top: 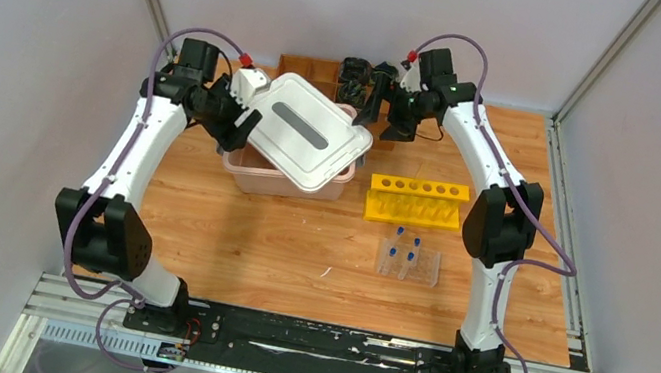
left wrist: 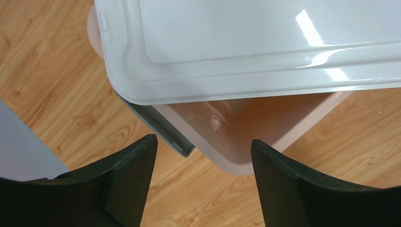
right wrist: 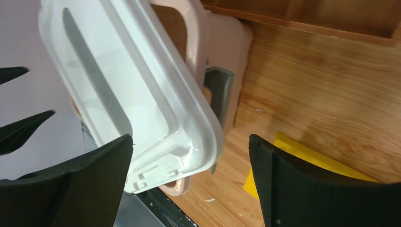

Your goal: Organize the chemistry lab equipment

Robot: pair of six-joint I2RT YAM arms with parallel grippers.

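The left gripper's [left wrist: 203,142] fingers stood apart, clamping nothing, with the pink bin's [left wrist: 246,127] corner just beyond the gap. The right gripper's [right wrist: 190,139] fingers also stood wide apart beside a corner of the white lid [right wrist: 142,94]. The lid lay tilted and askew over the bin, hiding most of its inside. The blue-capped tubes [top: 405,250] stood in a clear rack [top: 407,265] at lower right of the top view, open tabletop around them, below the yellow rack [top: 415,203].

A white lid [top: 307,132] lies askew over a pink bin [top: 276,183] on the wooden table [top: 274,258].
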